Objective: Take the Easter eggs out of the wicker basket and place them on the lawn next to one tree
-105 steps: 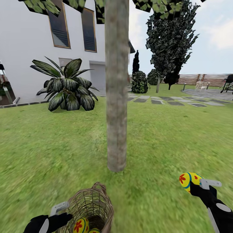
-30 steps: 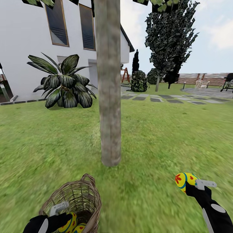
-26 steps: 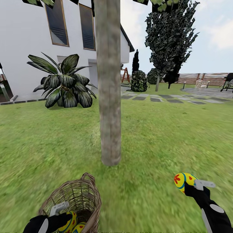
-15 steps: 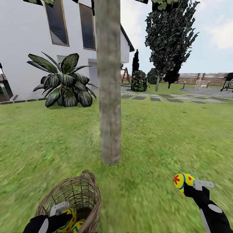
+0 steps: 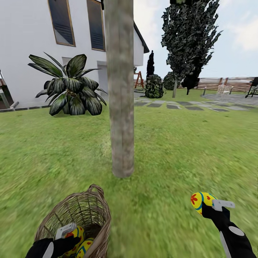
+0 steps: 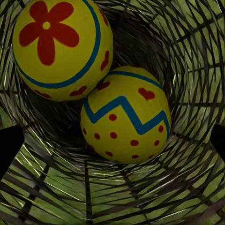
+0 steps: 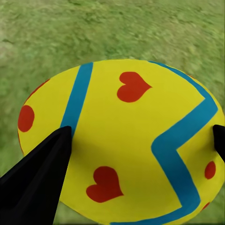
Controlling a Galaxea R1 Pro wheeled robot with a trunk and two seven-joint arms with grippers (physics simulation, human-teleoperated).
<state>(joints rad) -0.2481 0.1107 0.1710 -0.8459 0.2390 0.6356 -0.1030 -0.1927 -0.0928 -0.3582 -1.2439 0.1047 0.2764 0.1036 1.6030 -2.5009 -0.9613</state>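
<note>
The tree's bare grey-beige trunk (image 5: 122,107) rises from the lawn (image 5: 172,150) straight ahead. The wicker basket (image 5: 73,213) stands on the grass at the lower left, short of the trunk. Two yellow Easter eggs lie in it: a red-flower egg (image 6: 58,47) and a blue-zigzag egg (image 6: 126,122), also seen in the head view (image 5: 78,234). My left gripper (image 6: 112,140) is open at the basket's mouth (image 5: 65,230), its tips wide apart above the eggs. My right gripper (image 5: 211,207) is shut on the third egg (image 5: 200,202) (image 7: 126,145) above the grass, right of the trunk.
A broad-leaved dark plant (image 5: 70,93) grows by the white house (image 5: 32,43) at the left. Grey paving slabs (image 5: 179,105), a dark leafy tree (image 5: 190,36), bushes (image 5: 154,86) and a wooden fence (image 5: 222,83) lie far behind. Open grass surrounds the trunk.
The whole view has shifted; the trunk's base sits higher and the basket shows fuller and further left. Both grippers keep their places in the picture, the right still holding its egg.
</note>
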